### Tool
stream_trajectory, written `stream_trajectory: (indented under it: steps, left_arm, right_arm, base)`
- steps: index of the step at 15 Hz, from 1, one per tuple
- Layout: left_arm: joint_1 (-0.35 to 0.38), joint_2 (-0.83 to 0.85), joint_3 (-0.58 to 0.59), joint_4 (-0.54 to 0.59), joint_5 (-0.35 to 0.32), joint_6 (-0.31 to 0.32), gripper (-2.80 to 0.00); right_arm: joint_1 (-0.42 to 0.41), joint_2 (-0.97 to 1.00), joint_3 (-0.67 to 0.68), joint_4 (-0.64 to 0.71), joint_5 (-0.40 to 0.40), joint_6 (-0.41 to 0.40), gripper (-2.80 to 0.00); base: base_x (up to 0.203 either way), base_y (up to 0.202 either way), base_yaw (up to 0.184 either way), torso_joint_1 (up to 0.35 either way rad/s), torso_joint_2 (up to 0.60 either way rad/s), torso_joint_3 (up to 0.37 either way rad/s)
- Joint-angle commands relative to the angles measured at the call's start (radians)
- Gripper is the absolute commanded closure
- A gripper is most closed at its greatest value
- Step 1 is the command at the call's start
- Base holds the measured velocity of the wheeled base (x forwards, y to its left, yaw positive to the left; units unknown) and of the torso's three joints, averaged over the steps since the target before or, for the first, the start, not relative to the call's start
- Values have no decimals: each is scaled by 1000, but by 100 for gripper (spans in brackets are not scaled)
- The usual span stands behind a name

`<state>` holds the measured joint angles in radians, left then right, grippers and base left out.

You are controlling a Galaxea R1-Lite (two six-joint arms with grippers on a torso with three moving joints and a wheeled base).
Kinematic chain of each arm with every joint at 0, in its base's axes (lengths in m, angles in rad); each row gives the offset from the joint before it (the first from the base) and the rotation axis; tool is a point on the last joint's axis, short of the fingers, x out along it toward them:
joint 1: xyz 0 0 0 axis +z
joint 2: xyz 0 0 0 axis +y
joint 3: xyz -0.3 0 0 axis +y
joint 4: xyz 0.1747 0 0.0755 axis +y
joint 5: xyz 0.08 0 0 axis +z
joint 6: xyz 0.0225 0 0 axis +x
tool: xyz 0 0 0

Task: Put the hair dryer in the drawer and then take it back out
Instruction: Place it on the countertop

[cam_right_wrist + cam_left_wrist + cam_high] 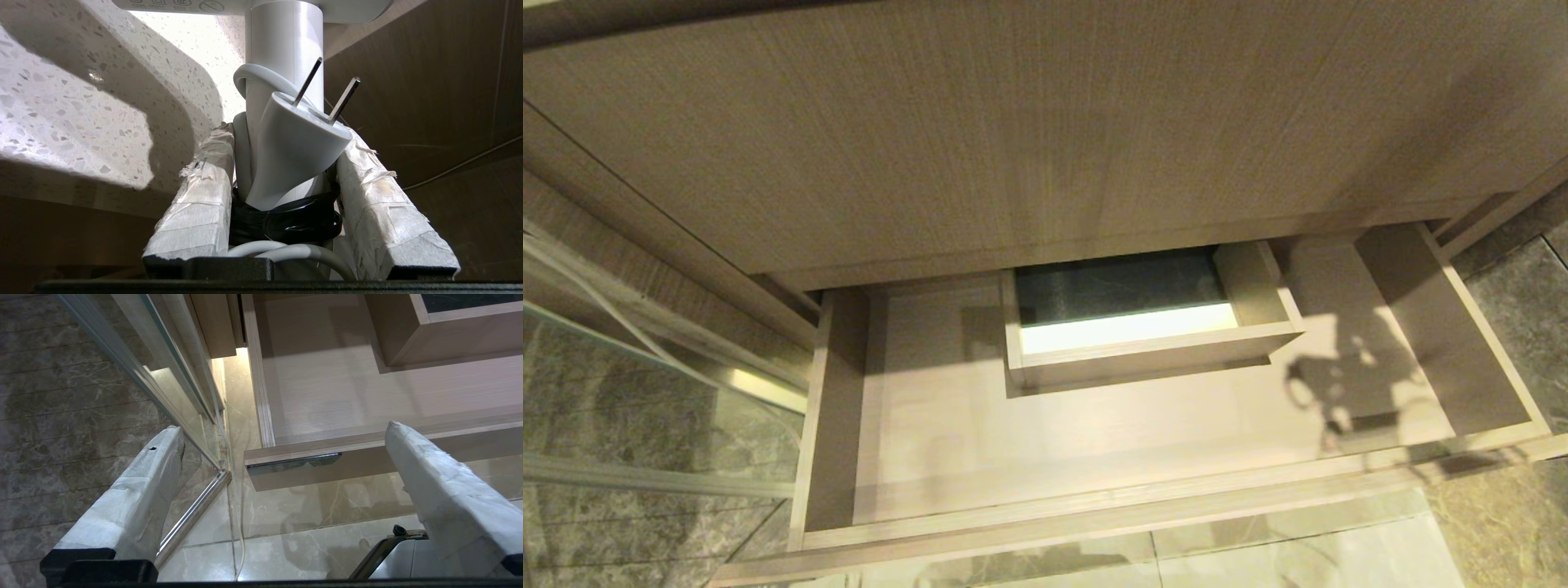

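1. Right gripper (pixel 286 171) is clamping the hair dryer (pixel 286 49) by its handle. Both taped fingers (pixel 204 196) are pressing in from either side, with the handle, the bundled cord and the plug sitting between them.
2. Plug (pixel 294 147) is lying against the handle just above the fingertips, its two metal prongs pointing away from the wrist camera. Black strap (pixel 286 222) is wrapping the cord bundle low between the fingers, close to the gripper base.
3. Dryer's barrel is sitting at the far end of the handle, beyond the fingertips, only its underside showing.
4. Behind the dryer, a speckled white countertop (pixel 81 102) and a dark panel are showing in the right wrist view. The dryer is not showing in the head view or inside the drawer.
5. Drawer (pixel 833 408) is standing pulled open, its boxed cutout (pixel 1152 347) in the middle.
6. Left gripper (pixel 282 441) is hanging with fingers spread wide and nothing between them, near the drawer's front left corner, over the tiled floor (pixel 306 514) beside a glass panel (pixel 171 375).
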<state>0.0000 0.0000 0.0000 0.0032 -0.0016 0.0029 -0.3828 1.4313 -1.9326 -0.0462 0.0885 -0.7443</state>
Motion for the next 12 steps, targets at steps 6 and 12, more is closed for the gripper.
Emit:
stream_trajectory:
  steps: [6, 12]
  left_arm:
    - [0, 0, 0, 0, 0, 0, -280]
    - [0, 0, 0, 0, 0, 0, -280]
  right_arm:
    - [-1, 64, 0, -49, 2, -18, 0]
    - [1, 49, 7, -37, 2, -18, 0]
  base:
    - [0, 0, 0, 0, 0, 0]
    - [0, 0, 0, 0, 0, 0]
